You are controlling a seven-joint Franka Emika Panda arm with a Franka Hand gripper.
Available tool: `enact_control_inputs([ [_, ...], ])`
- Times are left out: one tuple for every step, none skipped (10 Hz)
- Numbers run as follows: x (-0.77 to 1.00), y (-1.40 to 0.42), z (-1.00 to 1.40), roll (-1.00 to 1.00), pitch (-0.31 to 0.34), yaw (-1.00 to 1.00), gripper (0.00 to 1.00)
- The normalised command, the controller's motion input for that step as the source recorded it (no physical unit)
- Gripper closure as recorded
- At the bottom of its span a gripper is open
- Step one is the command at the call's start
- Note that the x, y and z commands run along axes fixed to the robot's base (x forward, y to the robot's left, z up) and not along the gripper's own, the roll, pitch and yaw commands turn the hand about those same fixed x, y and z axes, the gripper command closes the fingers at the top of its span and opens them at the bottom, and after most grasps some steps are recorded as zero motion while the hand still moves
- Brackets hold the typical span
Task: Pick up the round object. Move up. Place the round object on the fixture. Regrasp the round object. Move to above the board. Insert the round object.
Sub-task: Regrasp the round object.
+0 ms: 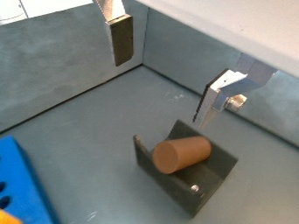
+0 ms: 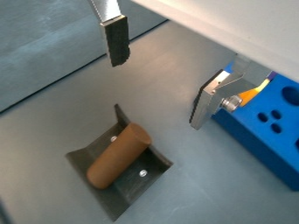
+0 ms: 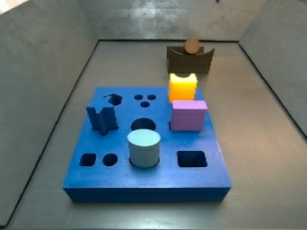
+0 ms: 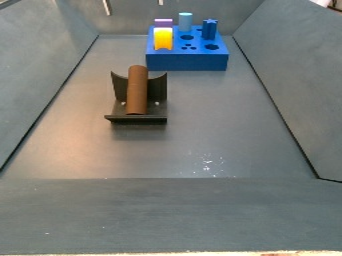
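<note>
- The gripper (image 1: 170, 74) hangs above the fixture (image 1: 187, 184) with its jaws spread wide and nothing between the flat silver fingers (image 1: 121, 39); both wrist views show the dark pads bare.
- The round object (image 1: 181, 155), a reddish-brown peg, lies cradled in the fixture's curved notch, resting on its side and touching the notch; in a wrist view (image 2: 117, 156) its full length shows along the groove, one end leaning on the fixture's upright back.
- In a side view the round object (image 4: 134, 88) sits in the fixture (image 4: 138, 112) in open floor, well apart from the board (image 4: 187, 50) at the far end.
- Judged by its look, the peg is rigid, light and smooth-sided, likely to slip if pinched near an end; the curved flanks at mid-length, above the notch walls, seem the safest place to close the pads.
- The regrasp step appears to be in hand, with placing on the fixture already done and insertion not yet begun.
- Room is generous around the fixture: bare grey floor lies on either side, and the grey walls (image 4: 54, 90) stand well off.
- In a side view the board (image 3: 144, 135) carries a pale teal cylinder (image 3: 144, 148), a pink block (image 3: 188, 115) and a yellow piece (image 3: 182, 87), so the approach to an open hole is crowded.
</note>
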Motion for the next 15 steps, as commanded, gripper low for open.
enact_control_inputs([
  [-0.02,-0.02,0.01,1.00,-0.074,0.03,0.00],
  [-0.02,-0.02,0.01,1.00,-0.074,0.03,0.00],
  [-0.02,-0.02,0.01,1.00,-0.073,0.03,0.00],
  [-0.02,-0.02,0.01,1.00,-0.070,0.03,0.00],
  [-0.01,-0.02,0.01,1.00,-0.069,0.03,0.00],
  [-0.01,-0.02,0.00,1.00,-0.069,0.02,0.00],
  [0.00,-0.02,0.01,1.00,-0.062,0.02,0.00],
  [0.00,-0.02,0.01,1.00,-0.056,0.02,0.00],
  [0.01,-0.03,0.01,1.00,-0.048,0.02,0.00],
  [0.02,-0.02,0.00,1.00,-0.042,0.02,0.00],
  [0.03,-0.03,-0.01,1.00,-0.029,0.02,0.00],
  [0.03,-0.03,-0.01,1.00,-0.025,0.02,0.00],
  [0.04,-0.03,-0.01,1.00,-0.007,0.02,0.00],
  [0.04,-0.03,-0.01,1.00,0.003,0.02,0.00],
  [0.05,-0.03,-0.02,1.00,0.016,0.03,0.00],
])
